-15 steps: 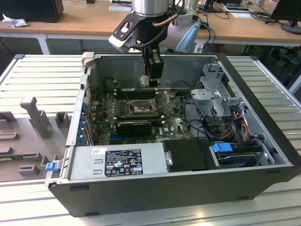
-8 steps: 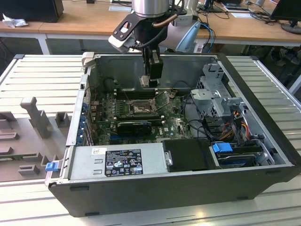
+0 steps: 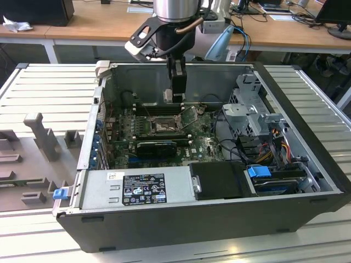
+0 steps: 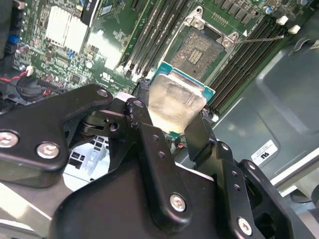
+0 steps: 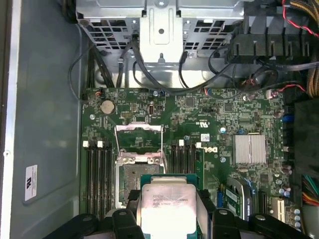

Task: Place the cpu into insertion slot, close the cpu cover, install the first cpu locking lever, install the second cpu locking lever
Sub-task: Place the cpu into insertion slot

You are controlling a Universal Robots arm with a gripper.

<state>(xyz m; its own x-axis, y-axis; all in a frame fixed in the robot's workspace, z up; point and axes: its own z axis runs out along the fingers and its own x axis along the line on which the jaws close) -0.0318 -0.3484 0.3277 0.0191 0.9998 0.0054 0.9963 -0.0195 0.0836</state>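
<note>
- Green circuit board (image 5: pixel 209 114) inside an open computer case (image 3: pixel 219 219) is lying beneath my claw (image 3: pixel 176 97).
- I am gripping the cpu (image 4: pixel 175 99); the insertion slot (image 4: pixel 199 50) is waiting close below, uncovered.
- Placing is underway; seating likely needs careful squaring.

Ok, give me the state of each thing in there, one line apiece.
cpu, held off the board, not yet seated
gripper, shut on the cpu's edges
insertion slot, empty, pin field exposed
cpu cover, swung open
computer case, side open
</note>
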